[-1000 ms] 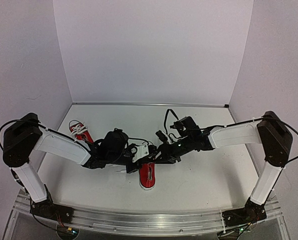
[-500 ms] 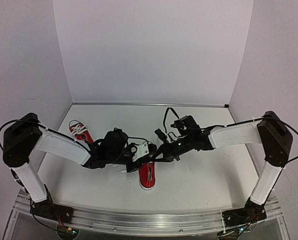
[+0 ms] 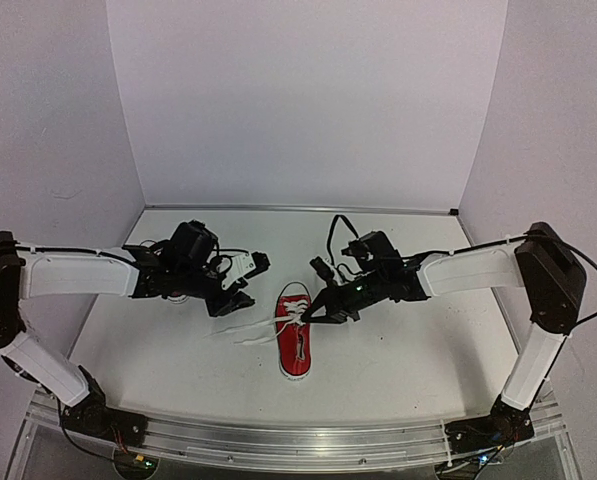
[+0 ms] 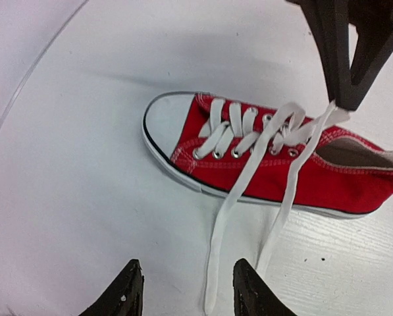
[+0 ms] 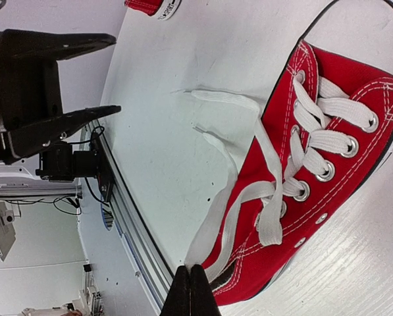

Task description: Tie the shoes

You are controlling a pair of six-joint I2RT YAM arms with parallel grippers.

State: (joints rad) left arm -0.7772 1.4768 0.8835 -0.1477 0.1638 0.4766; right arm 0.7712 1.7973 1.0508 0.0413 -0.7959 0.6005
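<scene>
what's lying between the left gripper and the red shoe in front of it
Two loose white laces trail over bare table from the shoe toward the open left gripper. The left wrist view shows it best.

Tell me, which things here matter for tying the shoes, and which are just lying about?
Part of the job:
- red canvas sneaker with white toe cap
- its loose white laces
- second red sneaker, barely in view
- right tool, shut on a lace
- left tool, open

Just there:
- white table
- silver metal rail along its near edge
</scene>
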